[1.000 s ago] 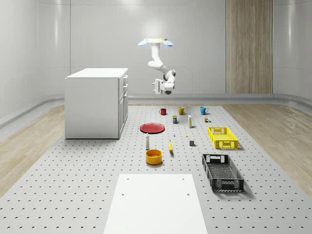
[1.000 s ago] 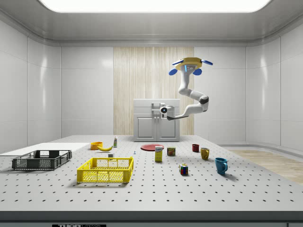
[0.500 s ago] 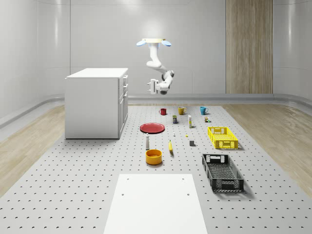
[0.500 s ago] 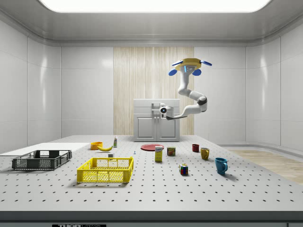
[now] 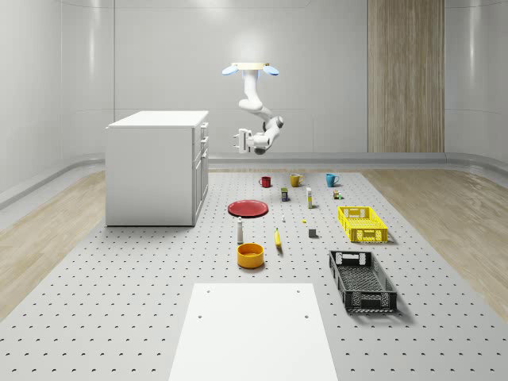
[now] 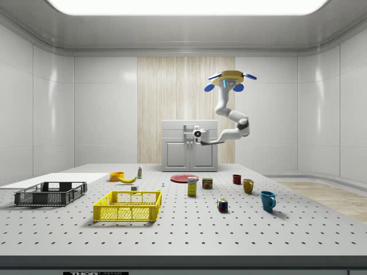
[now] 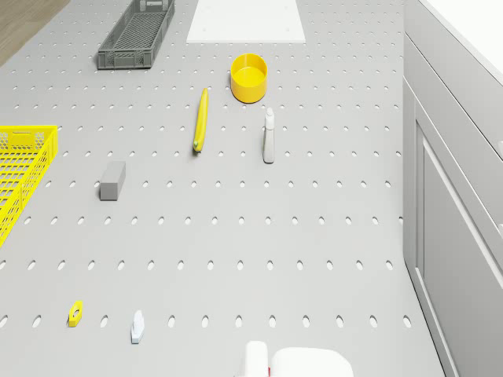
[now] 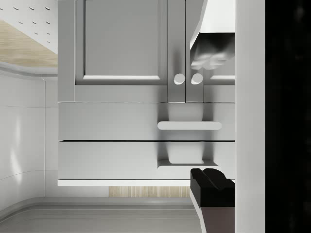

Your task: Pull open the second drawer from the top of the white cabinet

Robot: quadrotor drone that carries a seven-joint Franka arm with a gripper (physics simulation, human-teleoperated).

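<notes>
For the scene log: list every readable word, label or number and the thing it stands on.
None can be read.
Box near the red plate: printed front, too small to read.
Can beside it: label too small to read.
White cabinet, crates and mugs: no text seen.

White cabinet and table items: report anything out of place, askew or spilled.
Nothing stands out. The white cabinet has its drawers shut flush, and the yellow crate, black crate and red plate sit flat on the table.
</notes>
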